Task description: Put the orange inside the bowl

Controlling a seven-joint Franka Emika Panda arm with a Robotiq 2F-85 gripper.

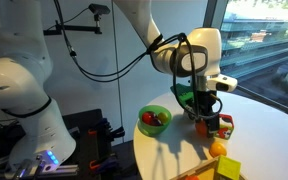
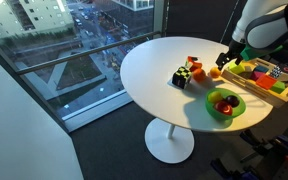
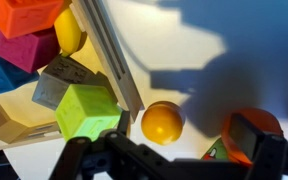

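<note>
While the round white table (image 2: 149, 70) carries everything, the Panda's gripper (image 3: 169, 160) hangs low over it, fingers spread wide and clasping nothing. A wooden tray (image 3: 114, 55) of coloured blocks sits alongside. The green bowl (image 1: 154, 131) holds other fruit. The orange (image 3: 162, 122) lies on the table just beside the tray's edge, outside the bowl.
</note>
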